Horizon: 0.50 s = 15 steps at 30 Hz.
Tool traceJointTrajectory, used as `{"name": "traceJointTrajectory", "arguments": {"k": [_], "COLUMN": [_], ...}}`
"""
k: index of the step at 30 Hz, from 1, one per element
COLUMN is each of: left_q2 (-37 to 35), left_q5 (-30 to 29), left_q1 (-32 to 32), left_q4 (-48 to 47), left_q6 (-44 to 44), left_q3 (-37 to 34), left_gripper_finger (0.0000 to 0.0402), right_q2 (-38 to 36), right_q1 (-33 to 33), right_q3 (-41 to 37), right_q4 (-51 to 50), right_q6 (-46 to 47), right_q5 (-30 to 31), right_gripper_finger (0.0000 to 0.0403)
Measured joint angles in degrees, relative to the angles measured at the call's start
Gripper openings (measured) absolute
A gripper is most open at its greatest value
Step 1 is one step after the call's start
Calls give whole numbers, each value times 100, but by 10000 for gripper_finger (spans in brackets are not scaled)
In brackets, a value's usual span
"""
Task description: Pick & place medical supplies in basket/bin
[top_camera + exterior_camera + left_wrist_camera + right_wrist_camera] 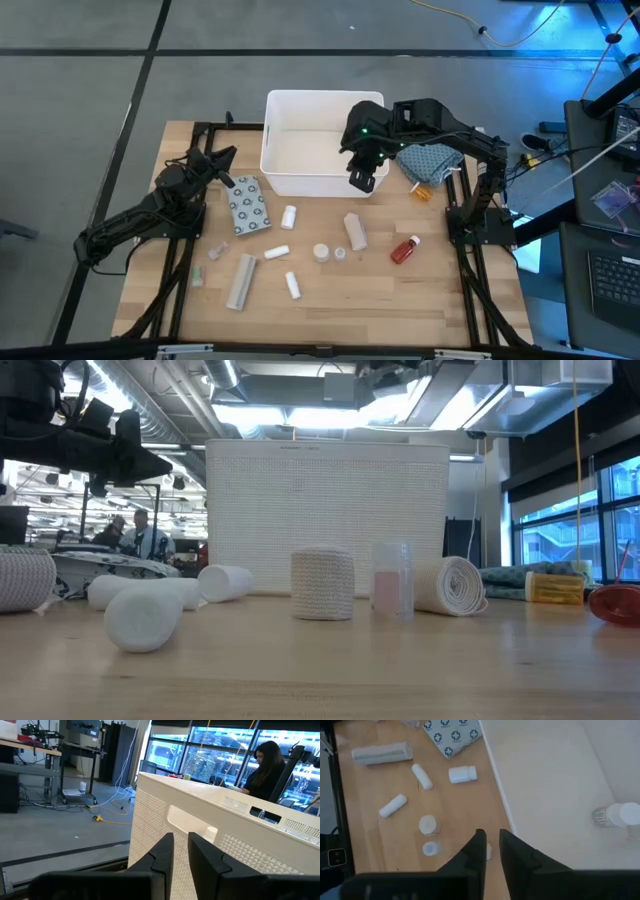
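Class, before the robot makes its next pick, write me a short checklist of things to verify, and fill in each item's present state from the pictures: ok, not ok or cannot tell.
1. Right gripper empty: ok, fingers shut with nothing between them, above the near rim of the white bin.
2. Last item delivered: ok, one white-capped bottle lies inside the bin.
3. Supplies left on the table: not ok, rolls, a red bottle and the grey dotted packet remain out.
4. Right gripper ready to grasp: not ok, it must open first.
5. Left gripper out of the way: ok, it waits at the table's left, nearly shut.
6. Bin's far corners clear: cannot tell.
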Motion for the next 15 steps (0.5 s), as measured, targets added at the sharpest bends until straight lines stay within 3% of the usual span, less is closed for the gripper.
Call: {"name": "traceJointTrajectory", "arguments": {"k": [9,15], "left_q2": [0,0], "left_q5": [0,2], "left_q1": [0,0], "left_q4": [0,0], "left_q6": [0,0], "left_q3": [0,1], "left_gripper_finger": [49,55], "right_q2": [0,2], "right_q1": [1,170], "right_q3": [0,0], "right_q4": [-3,-362], "right_q6": [48,625], "right_q5": [-23,-170], "right_gripper_finger": [123,146]}}
